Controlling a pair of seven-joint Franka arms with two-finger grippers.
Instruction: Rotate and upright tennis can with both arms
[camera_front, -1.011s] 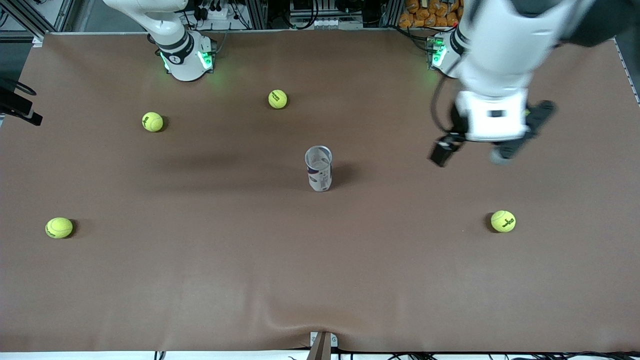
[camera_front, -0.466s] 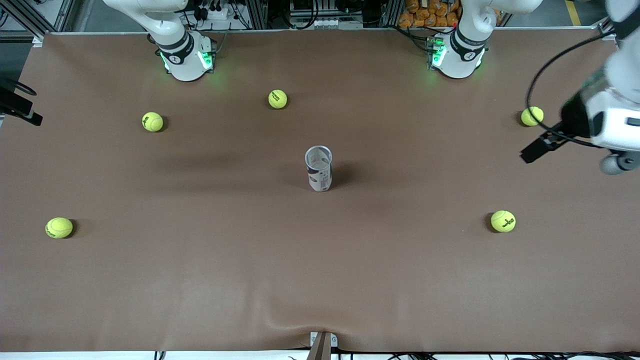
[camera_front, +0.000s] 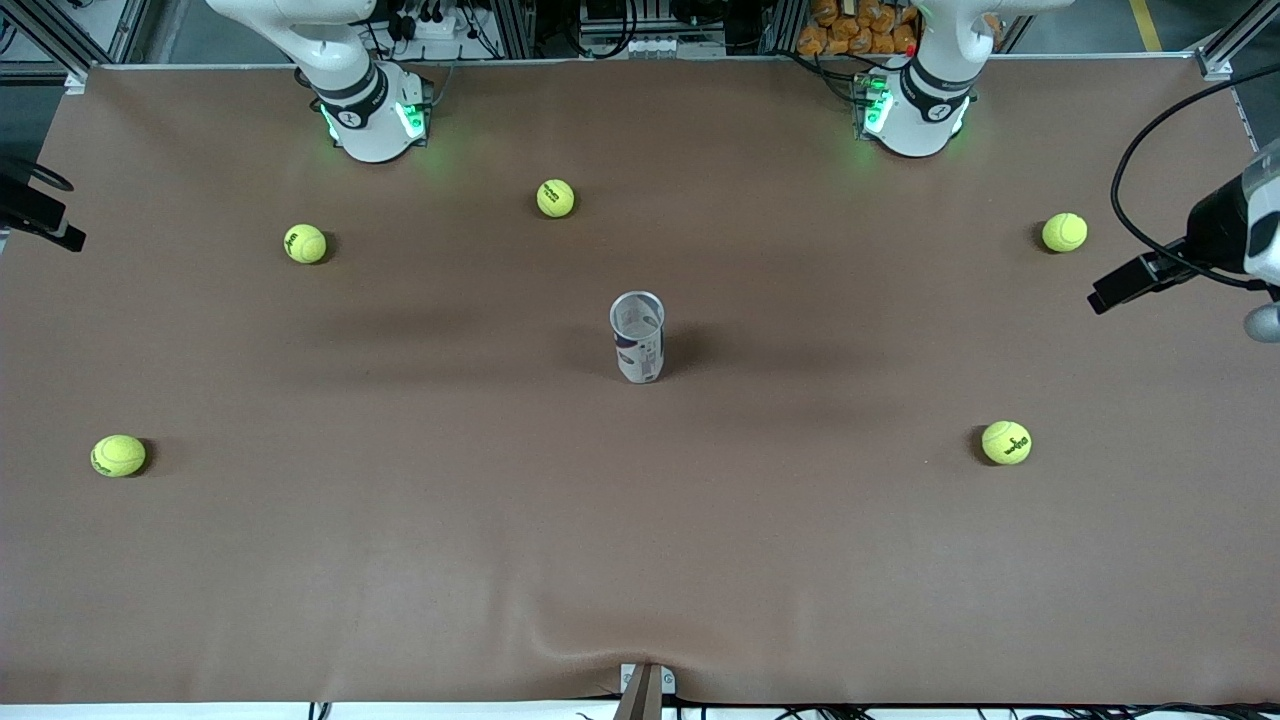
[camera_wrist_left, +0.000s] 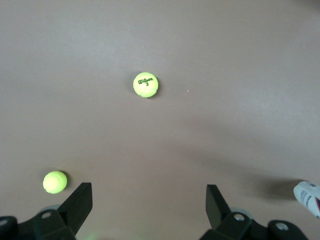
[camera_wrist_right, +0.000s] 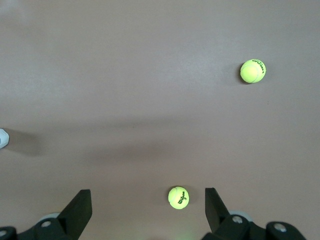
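Your tennis can (camera_front: 637, 336) stands upright mid-table, well clear of both grippers: left gripper (camera_wrist_left: 149, 206) and right gripper (camera_wrist_right: 148, 209) jaws gape wide, holding nothing.

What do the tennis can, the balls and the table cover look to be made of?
Tennis can: probably thin clear plastic under a printed white and blue label, since the open rim looks translucent. Tennis ball: fuzzy yellow-green felt, matte, with black print. Table cover: a matte brown sheet, perhaps paper or vinyl, rippled at the edge nearest the front camera.
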